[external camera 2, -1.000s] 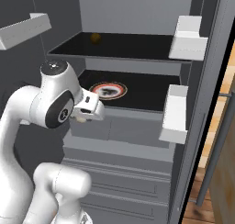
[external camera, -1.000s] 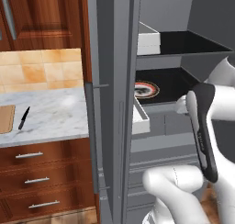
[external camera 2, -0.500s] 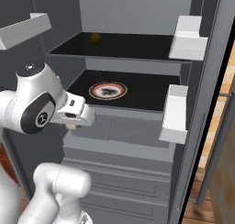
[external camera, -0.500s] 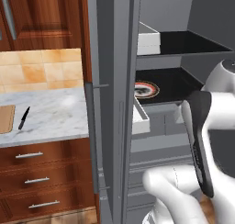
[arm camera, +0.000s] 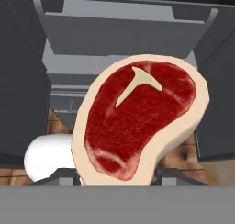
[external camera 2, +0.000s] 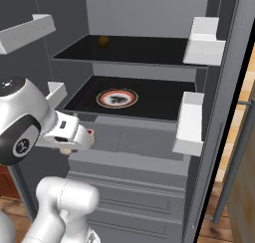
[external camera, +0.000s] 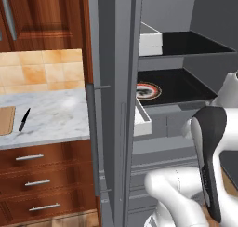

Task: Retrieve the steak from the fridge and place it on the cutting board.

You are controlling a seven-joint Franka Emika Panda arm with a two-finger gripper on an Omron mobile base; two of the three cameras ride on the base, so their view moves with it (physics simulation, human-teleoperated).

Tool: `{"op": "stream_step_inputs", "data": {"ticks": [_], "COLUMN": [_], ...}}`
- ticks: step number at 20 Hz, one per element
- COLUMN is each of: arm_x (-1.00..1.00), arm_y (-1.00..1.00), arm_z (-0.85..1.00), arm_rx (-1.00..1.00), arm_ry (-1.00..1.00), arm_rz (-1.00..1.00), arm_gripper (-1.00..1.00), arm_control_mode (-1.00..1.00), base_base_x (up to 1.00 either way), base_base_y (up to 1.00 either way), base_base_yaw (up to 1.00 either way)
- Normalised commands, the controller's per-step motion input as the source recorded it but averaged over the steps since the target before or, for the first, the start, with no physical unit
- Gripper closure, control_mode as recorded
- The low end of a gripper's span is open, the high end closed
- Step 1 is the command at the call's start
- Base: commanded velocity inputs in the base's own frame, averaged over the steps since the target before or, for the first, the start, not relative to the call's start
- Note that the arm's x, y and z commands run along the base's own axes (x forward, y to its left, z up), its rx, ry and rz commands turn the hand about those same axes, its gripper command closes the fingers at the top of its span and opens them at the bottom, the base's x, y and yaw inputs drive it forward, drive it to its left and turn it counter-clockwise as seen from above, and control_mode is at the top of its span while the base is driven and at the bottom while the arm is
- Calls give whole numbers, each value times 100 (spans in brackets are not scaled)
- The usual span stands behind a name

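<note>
Hand view puts the steak (arm camera: 140,120) right between my fingers (arm camera: 172,175), clenched on its lower edge, the red face toward the camera. I see it held outside the open fridge (external camera 2: 149,117), below the plate (external camera 2: 117,98) shelf.

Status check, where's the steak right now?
Gripper shut on steak, outside the fridge. Cutting board left on counter, knife beside it.
</note>
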Motion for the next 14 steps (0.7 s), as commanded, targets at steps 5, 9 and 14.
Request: {"op": "stream_step_inputs", "data": {"ticks": [5,9,14], "arm_x": [0,0,0], "arm_y": [4,0,0], "arm_z": [0,0,0], "arm_rx": [-4,0,0], "arm_ry": [7,0,0], "arm_rz": [0,0,0], "arm_gripper": [100,100,100], "arm_control_mode": [-100,-100,100], "base_base_x": [0,0,-2], "base_base_y": [0,0,0], "base_base_yaw": [0,0,0]}}
